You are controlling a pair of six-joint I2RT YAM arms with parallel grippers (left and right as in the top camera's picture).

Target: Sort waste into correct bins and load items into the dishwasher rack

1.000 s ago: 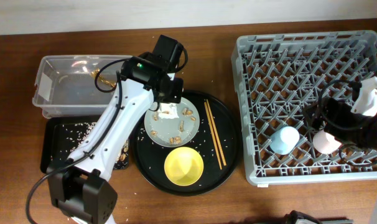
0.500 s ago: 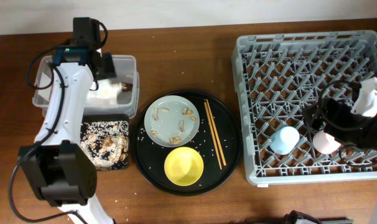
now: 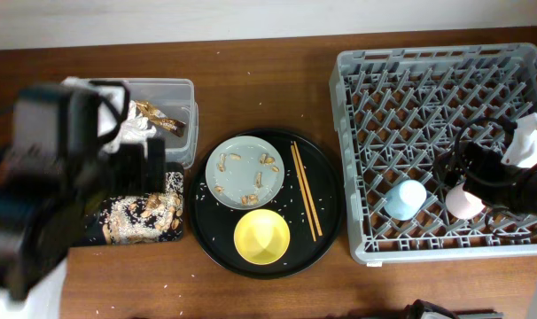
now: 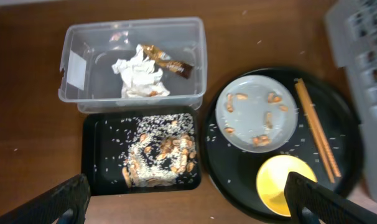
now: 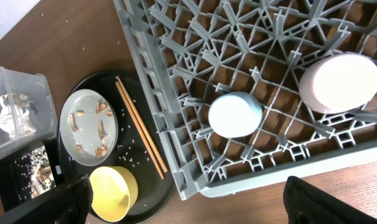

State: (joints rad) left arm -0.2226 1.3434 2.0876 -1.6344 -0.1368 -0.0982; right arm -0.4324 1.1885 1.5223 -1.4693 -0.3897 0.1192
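Lies now in clear rectangular plastic tub [image 4: 73, 102], upper left: crumpled white paper tissue [image 4: 139, 78], beside brown-and-gold snack wrapper [image 4: 167, 61]. Gone from pale grey round plate [image 4: 257, 115], just left of centre; brownish food scraps [image 4: 258, 140] left there. Left gripper [image 4: 188, 208], blurred overhead, seemingly lifted clear, jaws spread, empty; right gripper [image 5: 188, 205] spread too.

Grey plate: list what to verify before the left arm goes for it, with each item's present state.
1. Left gripper open and empty: ok.
2. Plate free of food scraps: not ok, several lie on it.
3. Chopsticks off the plate: ok, they lie beside it on the round tray.
4. Tissue and wrapper inside the clear tub: ok.
5. Free pegs in the rack: ok, only the blue cup and pink cup sit there.
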